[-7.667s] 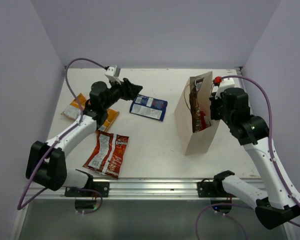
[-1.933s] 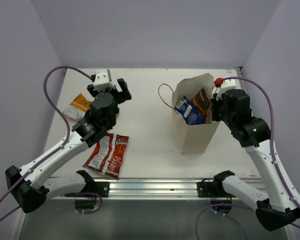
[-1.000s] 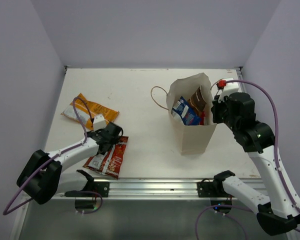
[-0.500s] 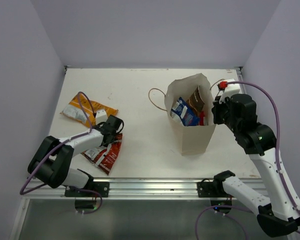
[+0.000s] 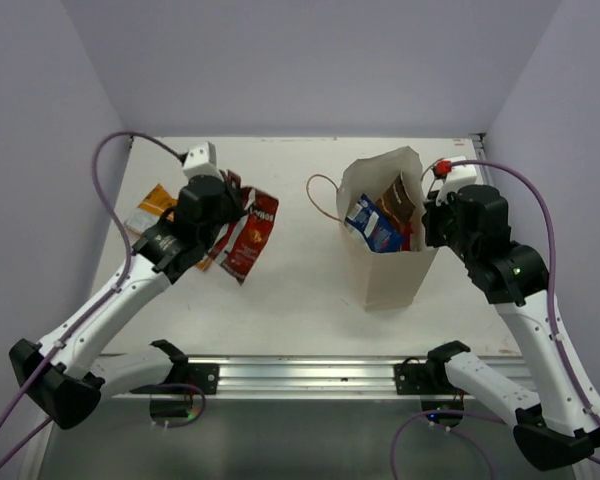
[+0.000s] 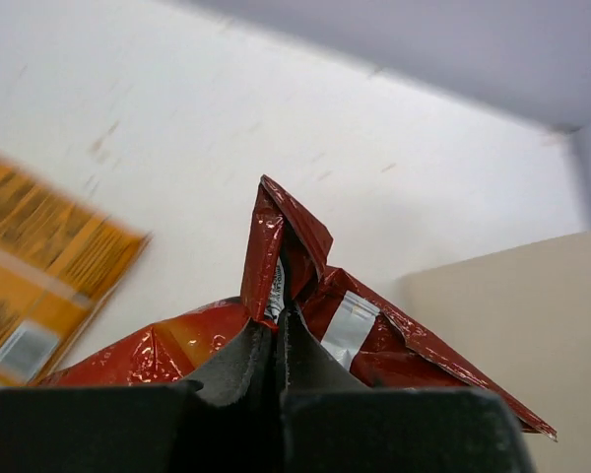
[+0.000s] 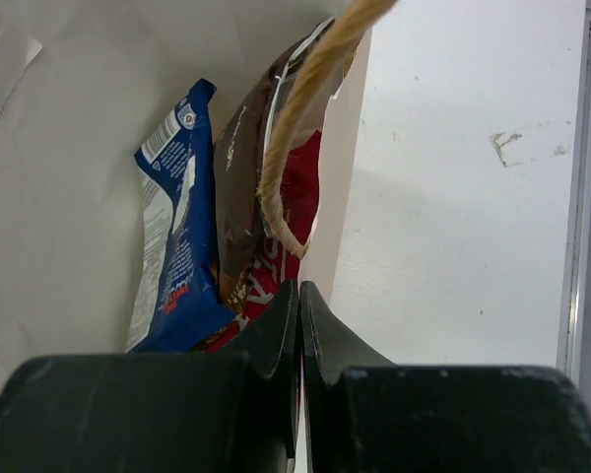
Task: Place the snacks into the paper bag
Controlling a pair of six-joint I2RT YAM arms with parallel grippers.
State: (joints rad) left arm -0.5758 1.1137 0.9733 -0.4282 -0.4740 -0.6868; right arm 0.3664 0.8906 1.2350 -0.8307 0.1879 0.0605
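My left gripper [image 5: 232,203] is shut on the top edge of the red-orange packet [image 5: 252,232], which hangs above the table at the back left. The left wrist view shows that crinkled foil [image 6: 286,232] pinched between my closed fingers [image 6: 279,320]. An orange packet [image 5: 156,206] lies flat behind that arm [image 6: 39,266]. The paper bag [image 5: 385,275] stands upright and open at centre right. Inside it are a blue packet [image 7: 177,246], a dark brown packet [image 7: 241,197] and a red one [image 7: 276,251]. My right gripper [image 7: 298,296] is shut on the bag's right rim [image 5: 427,215].
One loop handle [image 5: 320,195] sticks out from the bag's left side, the other [image 7: 305,118] hangs over its mouth. Lilac walls enclose the white table [image 5: 300,300] on three sides. A metal rail [image 5: 300,375] runs along the near edge.
The left gripper closed on the red-orange packet on the table near the front left, then lifted it up and back toward the middle. The right arm and bag stayed almost still.
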